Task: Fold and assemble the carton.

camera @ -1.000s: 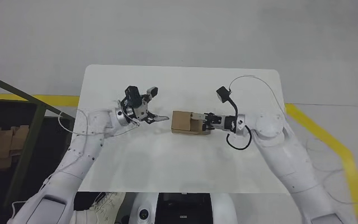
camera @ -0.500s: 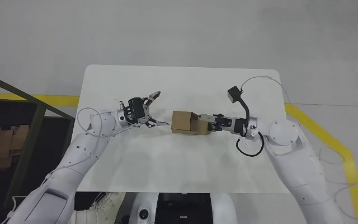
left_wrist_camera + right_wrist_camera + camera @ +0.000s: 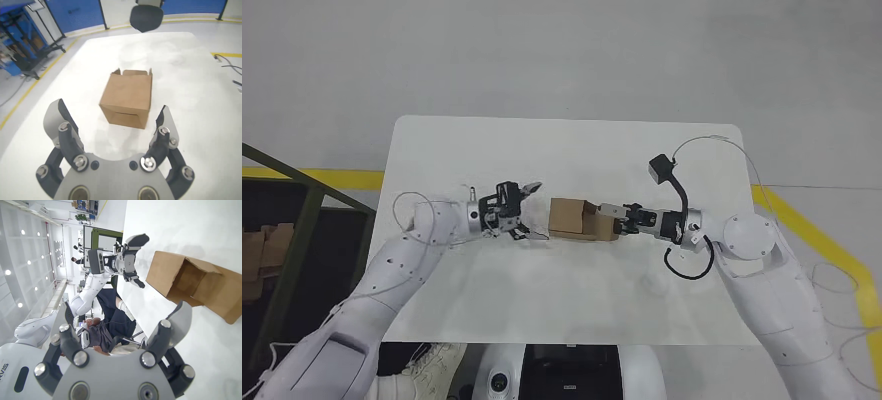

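A brown carton [image 3: 577,219] lies on its side in the middle of the white table [image 3: 542,300]. Its closed, slotted end [image 3: 128,117] faces my left gripper and its open end [image 3: 189,281] faces my right gripper. My left gripper [image 3: 530,211] is open just left of the carton, a short gap away and holding nothing; its fingertips [image 3: 164,111] frame the closed end in the left wrist view. My right gripper [image 3: 614,216] is open at the carton's open end, with its fingers up above the carton. The right wrist view also shows the left gripper [image 3: 140,261] beyond the carton.
A thin cable [image 3: 712,145] loops over the table's far right corner. The table's edges lie well away from the carton on all sides. Yellow floor tape [image 3: 787,210] runs past the table's right side.
My left gripper has swung down and towards the carton's closed end, turning at the wrist. The right arm drew back from the carton at first, then held still. The carton has not moved.
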{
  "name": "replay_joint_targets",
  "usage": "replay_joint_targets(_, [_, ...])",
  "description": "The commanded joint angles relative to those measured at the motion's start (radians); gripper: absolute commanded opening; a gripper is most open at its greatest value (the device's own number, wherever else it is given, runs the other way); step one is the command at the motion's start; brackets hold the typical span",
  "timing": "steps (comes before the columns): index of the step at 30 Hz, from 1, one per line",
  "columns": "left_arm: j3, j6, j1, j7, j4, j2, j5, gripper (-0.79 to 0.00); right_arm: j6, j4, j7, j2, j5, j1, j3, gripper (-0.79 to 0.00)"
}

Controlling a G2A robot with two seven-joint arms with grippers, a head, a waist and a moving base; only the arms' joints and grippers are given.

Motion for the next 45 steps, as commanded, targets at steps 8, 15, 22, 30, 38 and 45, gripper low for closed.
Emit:
replay_joint_targets(8, [0.062,-0.053,-0.049,0.018,0.061,-0.006,0.03,0.0,0.0,0.0,0.0,0.0,0.0,0.0,0.0,0.0])
replay_joint_targets(15, [0.145,-0.035,-0.143,0.058,0.191,-0.044,0.008,0.0,0.0,0.0,0.0,0.0,0.0,0.0,0.0,0.0])
replay_joint_targets(22, [0.23,-0.034,-0.215,0.108,0.263,-0.07,0.071,0.0,0.0,0.0,0.0,0.0,0.0,0.0,0.0,0.0])
replay_joint_targets(30, [0.3,-0.011,-0.276,0.185,0.337,-0.092,0.095,0.0,0.0,0.0,0.0,0.0,0.0,0.0,0.0,0.0])
replay_joint_targets(38, [0.372,-0.016,-0.307,0.18,0.356,-0.105,0.039,0.0,0.0,0.0,0.0,0.0,0.0,0.0,0.0,0.0])
replay_joint_targets(45, [0.415,-0.011,-0.333,0.186,0.387,-0.111,-0.01,0.0,0.0,0.0,0.0,0.0,0.0,0.0,0.0,0.0])
